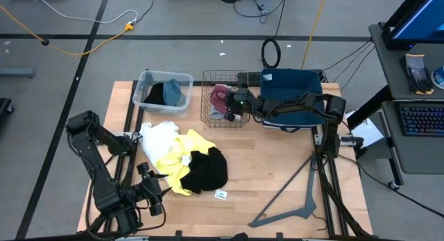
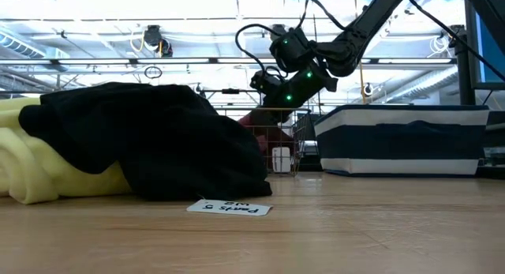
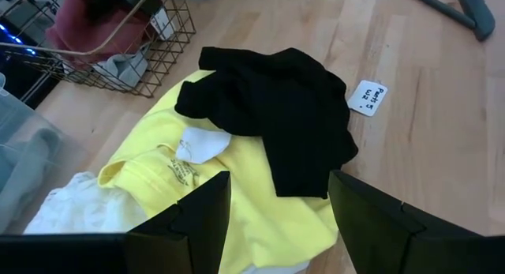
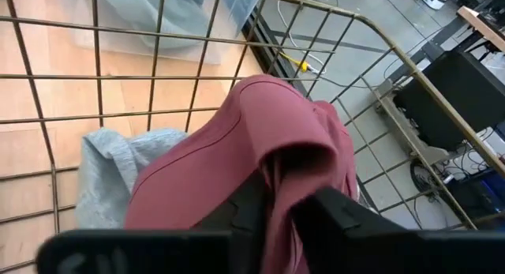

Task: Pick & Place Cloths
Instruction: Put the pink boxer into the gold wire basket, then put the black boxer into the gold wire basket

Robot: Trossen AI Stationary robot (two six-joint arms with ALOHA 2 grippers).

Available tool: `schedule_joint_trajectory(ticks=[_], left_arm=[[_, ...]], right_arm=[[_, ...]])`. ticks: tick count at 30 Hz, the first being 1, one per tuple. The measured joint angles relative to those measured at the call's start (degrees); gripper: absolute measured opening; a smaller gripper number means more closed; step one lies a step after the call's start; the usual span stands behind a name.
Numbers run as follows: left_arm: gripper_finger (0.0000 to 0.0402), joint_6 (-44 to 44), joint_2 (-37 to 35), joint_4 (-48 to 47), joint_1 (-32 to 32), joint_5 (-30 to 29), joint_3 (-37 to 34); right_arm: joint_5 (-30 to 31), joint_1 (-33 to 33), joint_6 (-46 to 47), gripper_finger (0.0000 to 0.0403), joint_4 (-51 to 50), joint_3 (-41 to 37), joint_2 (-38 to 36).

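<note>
A pile of cloths lies on the table: white cloth (image 1: 158, 137), yellow cloth (image 1: 182, 156) (image 3: 237, 203) and black cloth (image 1: 210, 169) (image 3: 284, 116) (image 2: 150, 140) draped over the yellow. My left gripper (image 1: 158, 187) (image 3: 280, 227) hovers open near the pile's near-left side, touching nothing. The wire basket (image 1: 225, 119) holds a maroon cloth (image 1: 220, 96) (image 4: 213, 171) and a grey cloth (image 4: 110, 175). My right gripper (image 1: 234, 104) (image 2: 278, 91) (image 4: 288, 199) reaches into the basket, shut on the maroon cloth. My right gripper pinches a raised fold of the maroon cloth (image 4: 298, 159) between its two fingers, coming slanting down from the table's right side. Several layers bunch in the pinch. The rest of the cloth lies in the basket, partly over the grey cloth.
A clear plastic bin (image 1: 149, 81) left of the basket holds a black and a blue-grey cloth (image 1: 173, 94). The dark blue fabric bin (image 1: 295, 85) (image 2: 402, 140) stands right of the basket. A white tag (image 1: 220, 194) (image 3: 368, 98) lies near the black cloth. A grey-blue clothes hanger lies at the table's near right.
</note>
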Motion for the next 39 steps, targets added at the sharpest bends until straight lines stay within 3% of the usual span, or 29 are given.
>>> schedule_joint_trajectory(ticks=[9,16,27,39], left_arm=[[0.0218,-0.02,0.00,0.41,0.00,0.01,0.00],[0.0218,-0.02,0.00,0.54,0.02,0.02,0.00],[0.0218,0.13,0.02,2.38,0.00,0.04,0.00],[0.0218,2.05,0.02,6.67,0.15,0.09,0.00]], right_arm=[[0.00,1.01,3.86,0.0153,-1.59,0.00,-0.01],[0.02,2.03,6.13,0.0201,-6.91,0.09,-3.25],[-0.03,3.96,7.40,0.0237,-12.62,0.02,-12.60],[-0.10,12.39,3.91,0.0234,-13.30,0.00,-23.15]])
